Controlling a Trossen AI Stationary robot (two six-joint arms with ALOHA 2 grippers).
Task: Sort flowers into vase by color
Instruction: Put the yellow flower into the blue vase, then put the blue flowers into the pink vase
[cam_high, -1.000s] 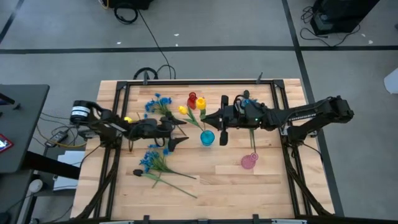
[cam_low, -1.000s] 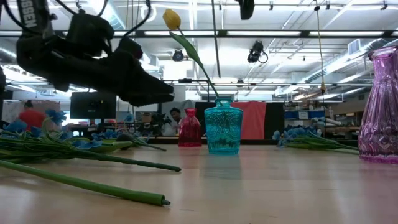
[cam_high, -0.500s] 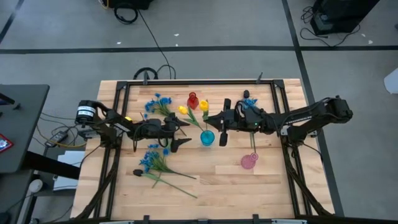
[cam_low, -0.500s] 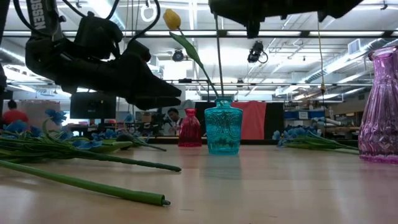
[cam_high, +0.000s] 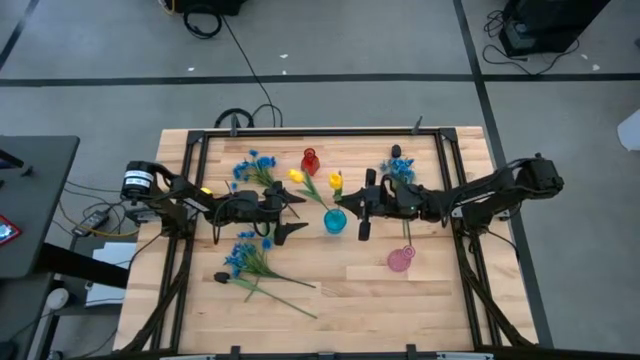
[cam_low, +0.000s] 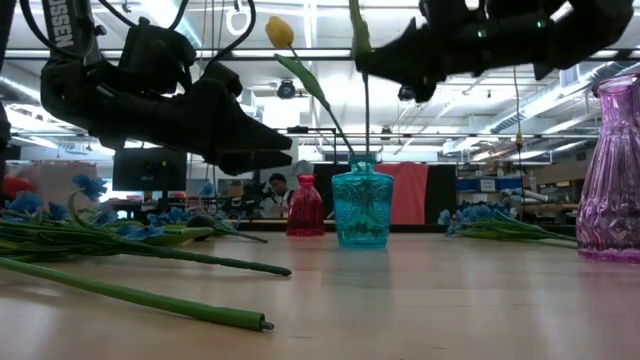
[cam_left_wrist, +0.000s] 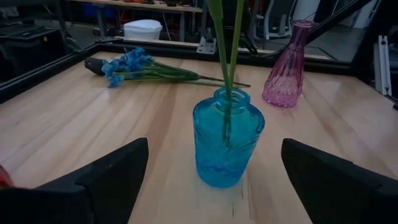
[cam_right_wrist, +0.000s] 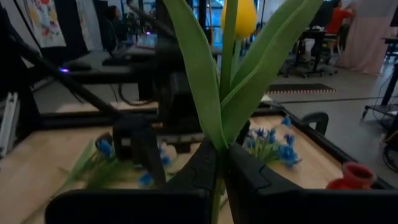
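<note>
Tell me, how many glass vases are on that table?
3. A red vase stands at the back, a blue vase in the middle with yellow tulip stems in it, and a pink vase nearer the front right.

1. The pale wooden table top (cam_high: 340, 290) shows fine grain and a smooth, faintly shiny finish.
2. The squat blue glass vase (cam_left_wrist: 227, 138) is glossy, translucent and patterned.
3. The tall pink glass vase (cam_left_wrist: 285, 65) is faceted.
4. The black gripper fingers (cam_left_wrist: 112, 174) look like matt plastic.
</note>
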